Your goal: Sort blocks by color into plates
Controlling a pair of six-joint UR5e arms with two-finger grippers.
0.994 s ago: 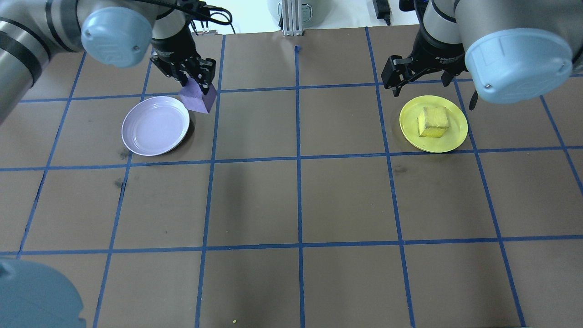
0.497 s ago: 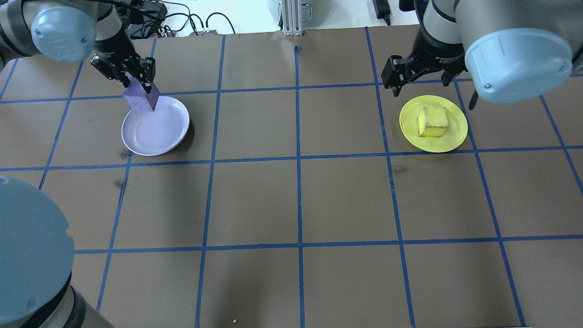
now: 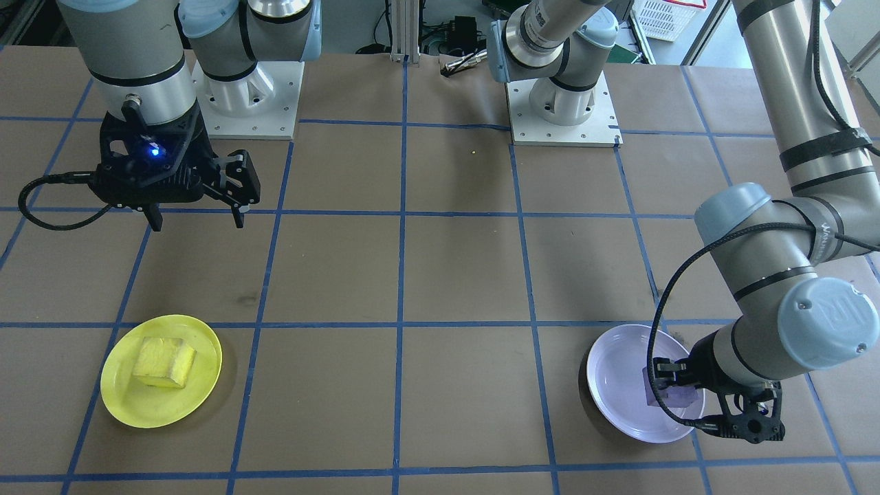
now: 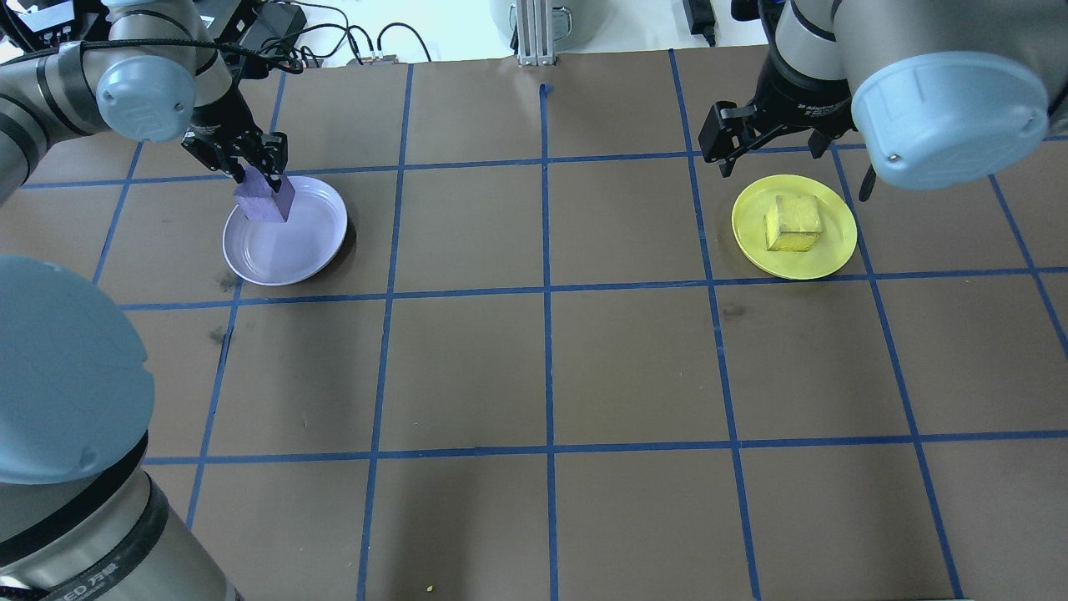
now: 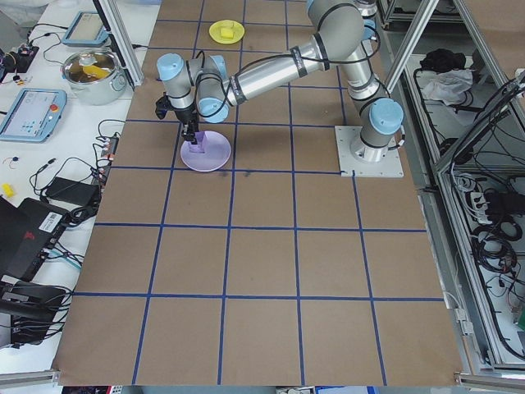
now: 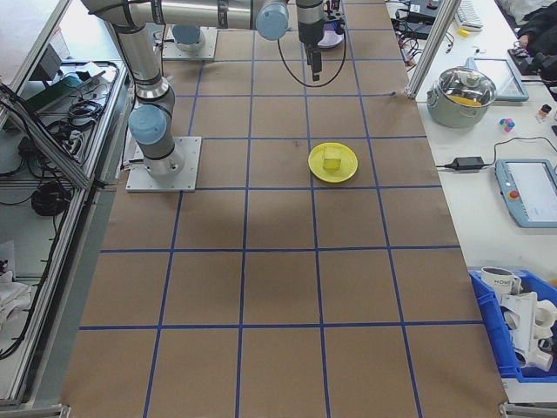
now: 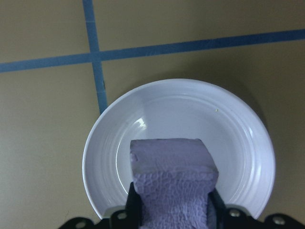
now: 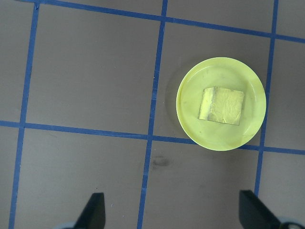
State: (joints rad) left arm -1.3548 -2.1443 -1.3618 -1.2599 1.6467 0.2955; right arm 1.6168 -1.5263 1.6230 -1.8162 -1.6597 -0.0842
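My left gripper (image 4: 262, 179) is shut on the purple block (image 4: 265, 200), holding it over the far left part of the lavender plate (image 4: 310, 239). The left wrist view shows the block (image 7: 171, 176) between the fingers, above the plate (image 7: 190, 112); whether it touches the plate I cannot tell. The yellow block (image 4: 793, 222) lies in the yellow plate (image 4: 837, 249). My right gripper (image 4: 793, 164) hangs open and empty above the table, just behind that plate. The front view shows the same: purple block (image 3: 661, 392), lavender plate (image 3: 617, 385), yellow block (image 3: 163, 361), right gripper (image 3: 197, 221).
Brown paper with a blue tape grid (image 4: 546, 292) covers the table. Both arm bases (image 3: 244, 103) (image 3: 560, 110) are bolted at the robot's side. Cables (image 4: 367, 42) lie past the far edge. A side bench holds a pot (image 5: 92, 72) and tablets.
My left gripper carried the purple block leftward, from beside the lavender plate's far right rim to over its far left part. The right arm and the yellow block stayed still.
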